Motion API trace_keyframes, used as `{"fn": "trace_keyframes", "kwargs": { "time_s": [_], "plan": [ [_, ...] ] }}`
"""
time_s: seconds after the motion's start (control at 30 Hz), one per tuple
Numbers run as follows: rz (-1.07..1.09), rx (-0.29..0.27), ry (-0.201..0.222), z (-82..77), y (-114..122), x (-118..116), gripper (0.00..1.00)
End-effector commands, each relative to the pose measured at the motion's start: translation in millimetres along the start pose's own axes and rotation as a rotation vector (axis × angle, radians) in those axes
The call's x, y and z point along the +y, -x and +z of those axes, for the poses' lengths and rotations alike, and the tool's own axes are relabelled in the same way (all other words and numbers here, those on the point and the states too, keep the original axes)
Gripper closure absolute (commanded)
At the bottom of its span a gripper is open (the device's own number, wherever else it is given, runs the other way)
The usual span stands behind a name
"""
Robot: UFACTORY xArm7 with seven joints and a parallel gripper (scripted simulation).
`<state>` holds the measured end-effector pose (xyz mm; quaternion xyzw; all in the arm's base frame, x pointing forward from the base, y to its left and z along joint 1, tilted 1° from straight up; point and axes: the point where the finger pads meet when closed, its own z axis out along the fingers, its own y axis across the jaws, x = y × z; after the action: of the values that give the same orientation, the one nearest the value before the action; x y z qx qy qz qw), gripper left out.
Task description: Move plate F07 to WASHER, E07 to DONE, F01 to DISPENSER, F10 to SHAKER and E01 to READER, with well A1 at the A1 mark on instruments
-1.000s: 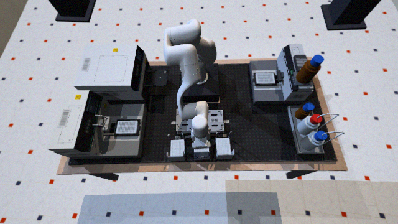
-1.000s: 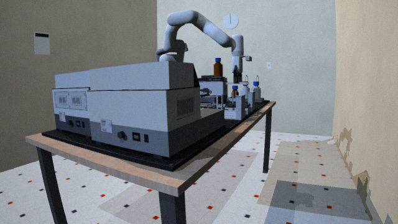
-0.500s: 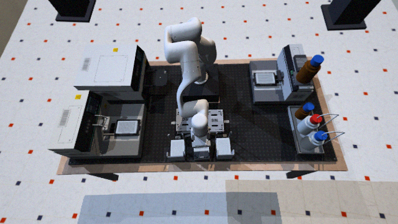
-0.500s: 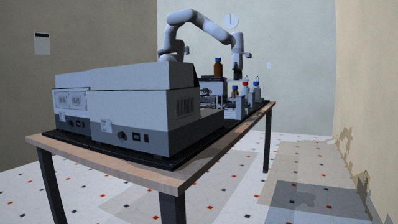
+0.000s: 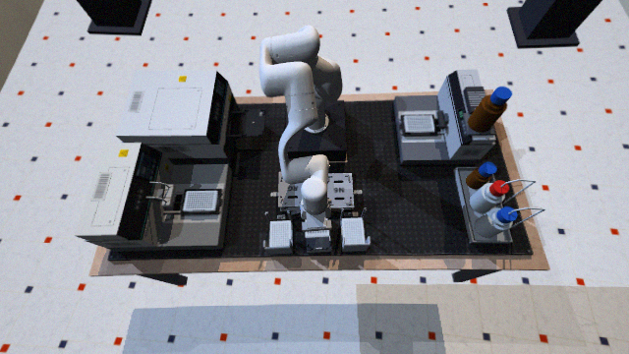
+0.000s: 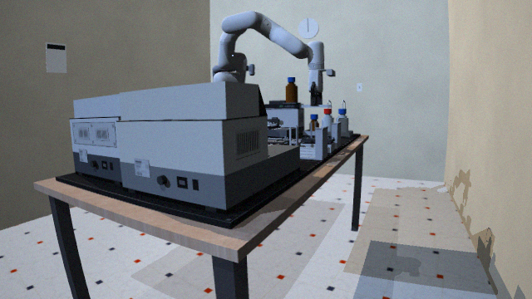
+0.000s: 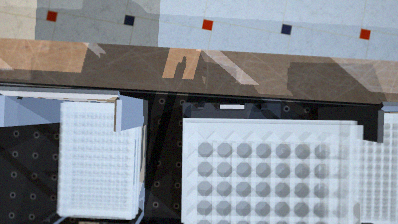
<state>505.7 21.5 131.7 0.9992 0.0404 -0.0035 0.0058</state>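
Observation:
My gripper (image 5: 316, 232) (image 6: 316, 100) hangs over the front middle of the deck, between two stack racks, and is shut on a white well plate (image 7: 270, 170). In the wrist view the plate fills the lower middle; its label cannot be read and the fingers are hidden. The left rack (image 5: 267, 242) (image 7: 131, 112) holds a white plate (image 5: 280, 234) (image 7: 95, 165). The right rack (image 5: 366, 240) also holds a white plate (image 5: 354, 231) (image 7: 382, 170). Another plate (image 5: 200, 201) sits on the front left instrument. One more plate (image 5: 419, 123) sits on the right instrument.
Two nests, one marked N6 (image 5: 339, 189), lie just behind my gripper under the arm. A big housing (image 5: 172, 105) stands back left with a dark tray (image 5: 251, 123) beside it. Several bottles (image 5: 488, 197) stand at the right edge. The table's front edge (image 7: 200, 65) is close.

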Motion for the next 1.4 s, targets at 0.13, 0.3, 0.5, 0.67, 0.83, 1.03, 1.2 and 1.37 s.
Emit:
{"fn": "trace_keyframes", "kwargs": {
  "time_s": [0.13, 0.3, 0.5, 0.67, 0.83, 1.03, 1.2, 1.37],
  "plan": [
    [0.002, 0.006, 0.001, -2.5, 14.9, 11.5, 1.0],
    [0.002, 0.006, 0.001, -2.4, 28.8, 20.8, 1.0],
    [0.008, 0.006, 0.001, -2.3, 43.8, 30.9, 1.0],
    [0.008, 0.006, 0.001, -2.2, 52.1, 36.5, 1.0],
    [0.008, 0.006, 0.001, -2.2, 66.0, 45.8, 1.0],
    [0.008, 0.006, 0.001, -2.1, 82.6, 56.9, 1.0],
    [0.014, 0.006, 0.001, -2.1, 91.0, 62.5, 1.0],
    [0.014, 0.006, 0.002, -2.0, 104.9, 71.8, 1.0]
  ]
}}
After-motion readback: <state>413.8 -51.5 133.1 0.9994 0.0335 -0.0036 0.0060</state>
